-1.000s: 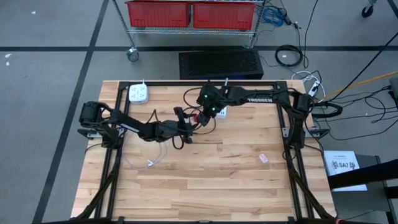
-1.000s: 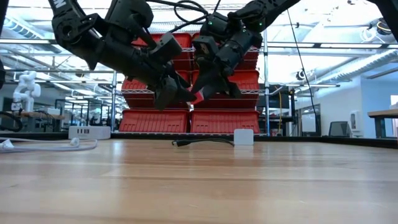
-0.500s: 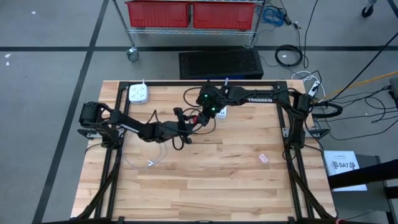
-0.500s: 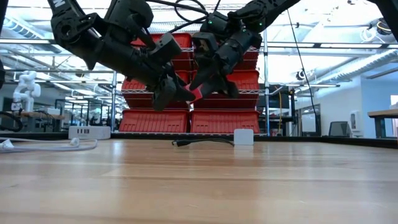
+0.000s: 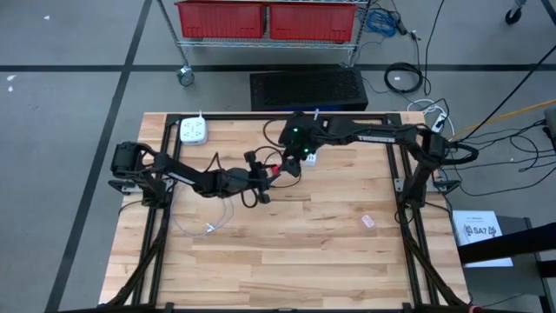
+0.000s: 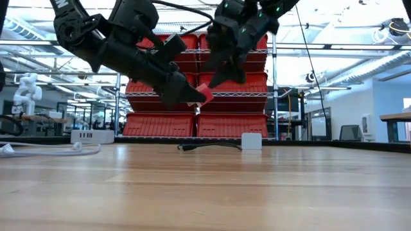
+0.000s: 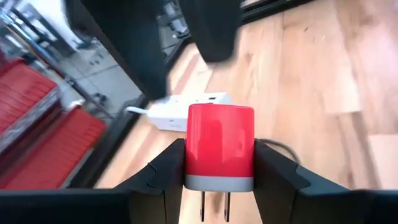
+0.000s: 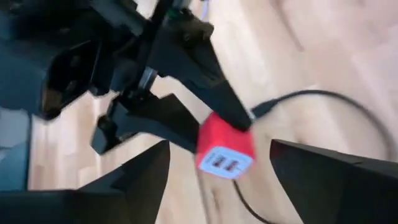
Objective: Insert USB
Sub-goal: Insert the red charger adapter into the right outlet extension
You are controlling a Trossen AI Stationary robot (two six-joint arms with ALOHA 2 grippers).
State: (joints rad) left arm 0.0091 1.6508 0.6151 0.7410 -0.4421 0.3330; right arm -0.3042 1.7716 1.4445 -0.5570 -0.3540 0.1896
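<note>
Wooden table [image 5: 287, 243] is carrying everything; the white power strip [image 5: 194, 131] is the landmark, at its far left corner. Left gripper [image 5: 271, 172] is hovering mid-table, well right of the strip, jaws clamping the red USB charger [image 7: 219, 145] by its sides, prongs pointing back between the fingers. Right gripper [image 5: 294, 163] is sitting just beyond the charger, jaws spread wide, gripping nothing. Black cable [image 6: 209, 147] is lying on the table below. Versus a second ago: right gripper is letting go and backing off upward; left is now carrying the charger alone.
</note>
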